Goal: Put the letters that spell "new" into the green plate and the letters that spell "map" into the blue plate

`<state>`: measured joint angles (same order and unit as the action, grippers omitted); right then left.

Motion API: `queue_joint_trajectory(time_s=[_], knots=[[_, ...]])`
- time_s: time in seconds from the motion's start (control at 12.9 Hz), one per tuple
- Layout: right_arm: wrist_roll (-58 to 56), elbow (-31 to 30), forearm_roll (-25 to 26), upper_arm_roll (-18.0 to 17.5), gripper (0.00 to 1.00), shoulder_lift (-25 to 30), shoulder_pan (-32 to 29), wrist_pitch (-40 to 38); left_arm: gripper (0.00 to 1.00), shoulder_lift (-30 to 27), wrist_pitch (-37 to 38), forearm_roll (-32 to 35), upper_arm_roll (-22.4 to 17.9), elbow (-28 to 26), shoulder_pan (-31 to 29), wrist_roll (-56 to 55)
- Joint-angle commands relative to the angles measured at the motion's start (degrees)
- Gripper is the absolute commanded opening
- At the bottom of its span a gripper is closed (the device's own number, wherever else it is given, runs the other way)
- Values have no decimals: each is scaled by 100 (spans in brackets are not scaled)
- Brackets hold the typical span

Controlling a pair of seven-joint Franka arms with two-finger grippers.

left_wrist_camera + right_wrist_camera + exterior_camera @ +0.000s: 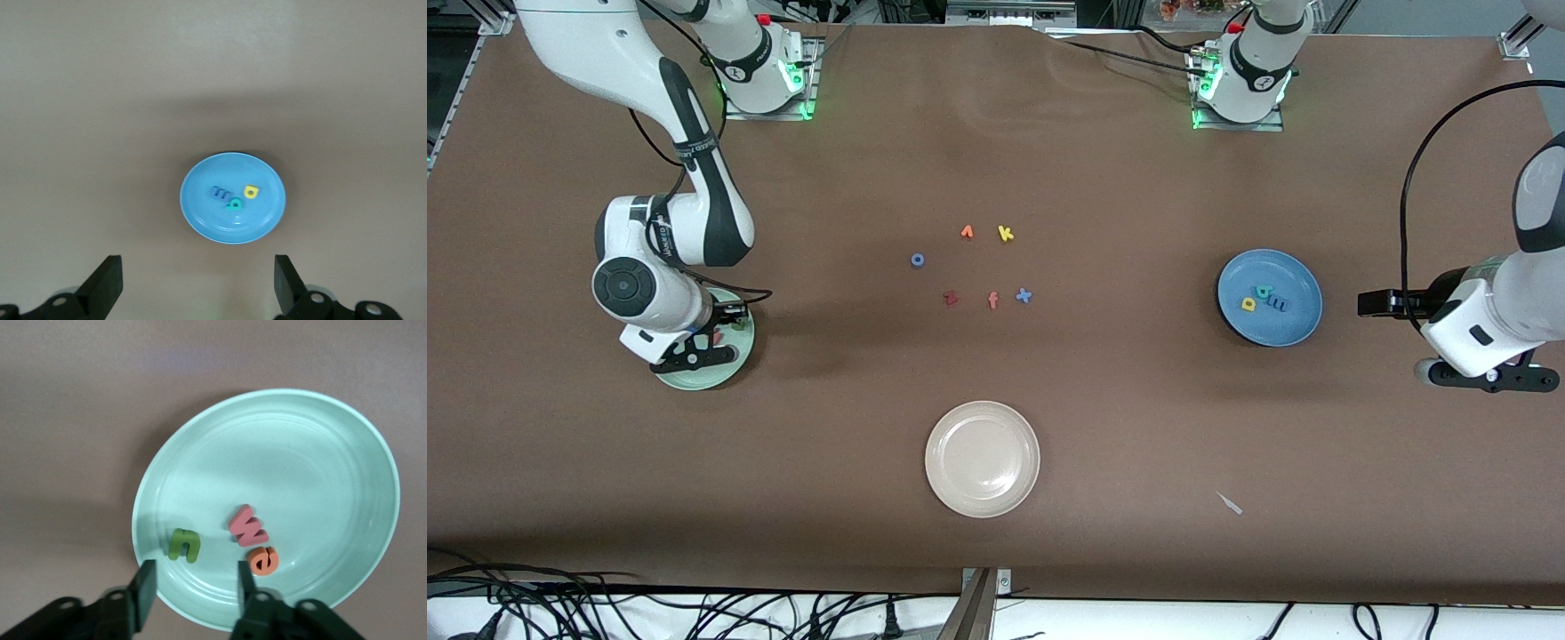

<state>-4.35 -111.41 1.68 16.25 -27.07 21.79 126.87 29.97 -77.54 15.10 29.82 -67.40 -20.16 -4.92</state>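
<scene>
Brown cloth covers the whole table [1103,427]. Toward the right arm's end lies the green plate [313,440], and the n [184,545], w [247,526] and e [262,561] rest in it near the rim, free of the right gripper [193,585], which hangs low over the plate with jaws apart and empty. Toward the left arm's end, the blue plate [207,220] holds the m [219,194], a [251,192] and p [233,203]. The left gripper [197,283] waits near that table edge, jaws wide apart. These letters look light, soft and springy; I judge a gentle pinch across the flat sides is best. Both words seem placed.
</scene>
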Motion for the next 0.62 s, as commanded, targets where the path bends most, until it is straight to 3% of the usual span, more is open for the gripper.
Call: queue_joint_trajectory(time_s=[0.0, 0.23, 0.31, 0.54], knots=[[241, 277, -19, -69, 100, 52, 44, -416, 100, 44, 143, -507, -824, 298, 493, 298], [627, 514, -63, -315, 100, 105, 97, -873, 100, -201, 47, -1479, -2432, 280, 1486, 676], [846, 637, -63, -411, 100, 122, 97, -1127, 100, -341, -224, -1779, -2785, 158, 1671, 720], [1051, 1190, -63, -570, 100, 201, 97, -2242, 100, -921, -1024, -1782, -2876, -894, 1779, 782]])
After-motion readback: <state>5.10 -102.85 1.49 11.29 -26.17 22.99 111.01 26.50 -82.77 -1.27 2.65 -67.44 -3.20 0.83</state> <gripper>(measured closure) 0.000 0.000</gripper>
